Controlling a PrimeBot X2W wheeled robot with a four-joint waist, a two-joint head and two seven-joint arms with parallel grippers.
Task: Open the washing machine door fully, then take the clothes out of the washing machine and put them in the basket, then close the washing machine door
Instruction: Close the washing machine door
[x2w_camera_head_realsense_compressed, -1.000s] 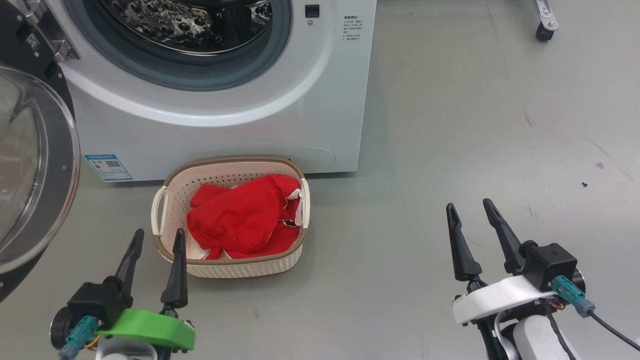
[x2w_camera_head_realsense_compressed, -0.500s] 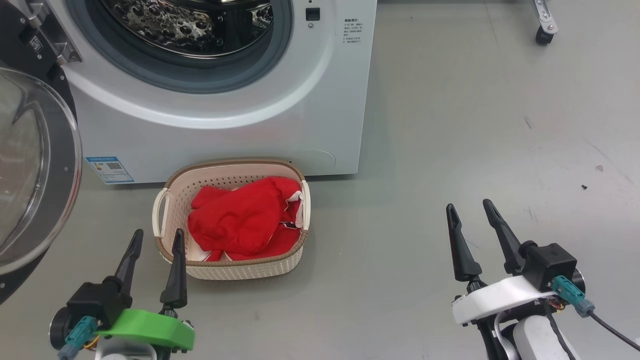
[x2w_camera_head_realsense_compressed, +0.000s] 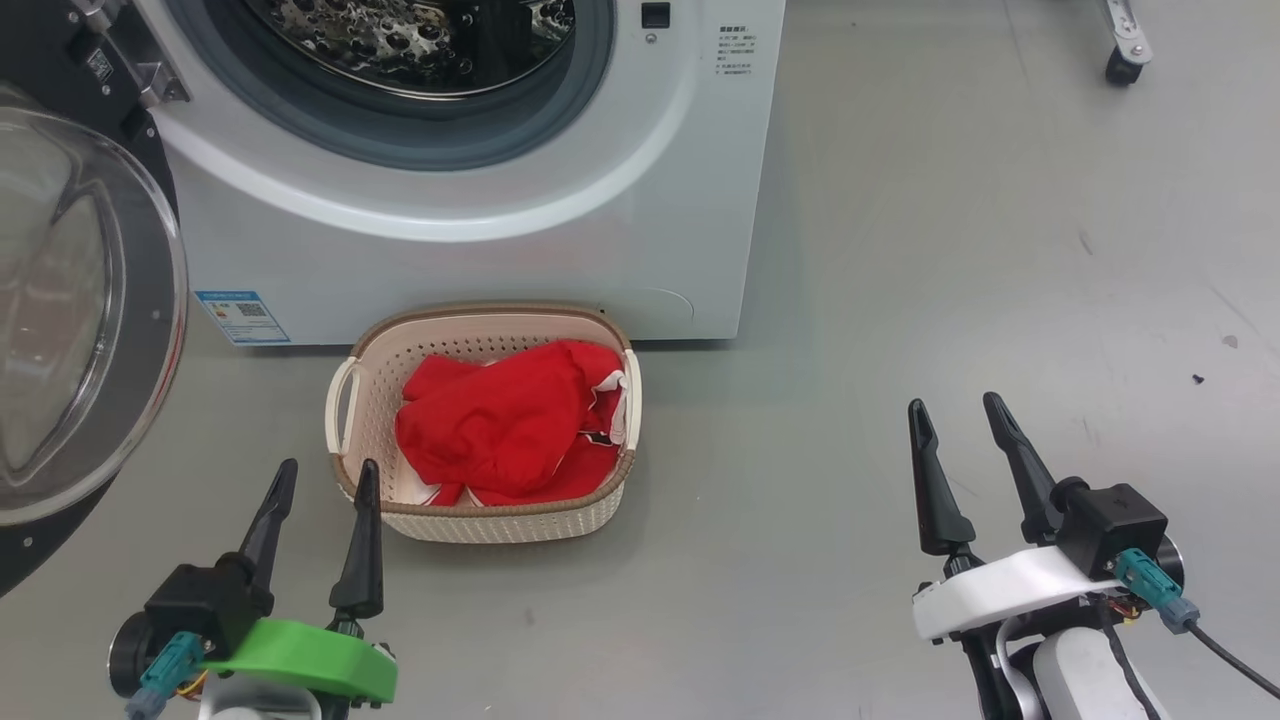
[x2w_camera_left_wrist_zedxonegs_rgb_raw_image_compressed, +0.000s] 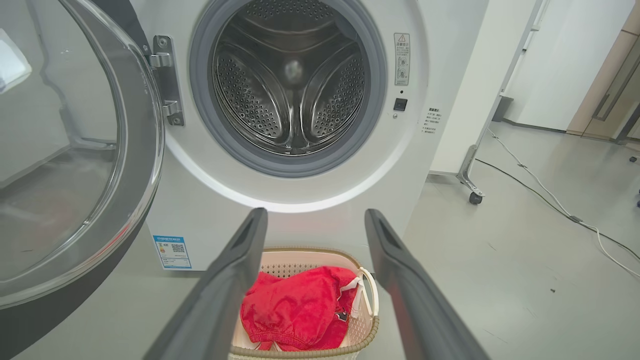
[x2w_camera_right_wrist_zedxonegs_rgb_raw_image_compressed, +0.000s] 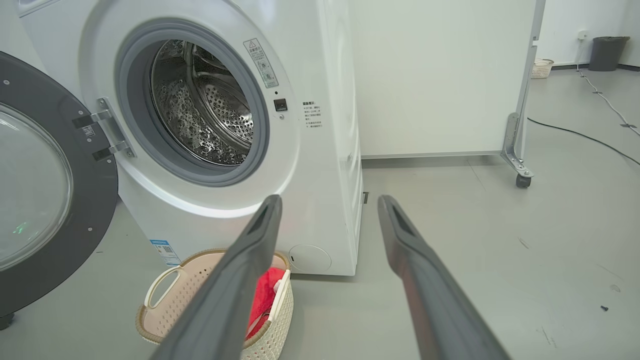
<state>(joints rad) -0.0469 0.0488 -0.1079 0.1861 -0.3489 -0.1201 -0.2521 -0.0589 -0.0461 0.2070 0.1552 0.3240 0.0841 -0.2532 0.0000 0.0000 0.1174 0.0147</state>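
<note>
Left fingers (x2w_camera_head_realsense_compressed: 360, 550) and right fingers (x2w_camera_head_realsense_compressed: 935, 500) are held spread, gripping nothing.
Just past the left fingers the clothes (x2w_camera_head_realsense_compressed: 490, 430) are piled in the basket (x2w_camera_head_realsense_compressed: 500, 520); beyond, the washing machine (x2w_camera_head_realsense_compressed: 480, 270) is seen, the washing machine door (x2w_camera_head_realsense_compressed: 90, 300) swung open.

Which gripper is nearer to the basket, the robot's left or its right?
Left. The left gripper is close beside the basket, at its near left corner; the right gripper is far off to the basket's right.
</note>
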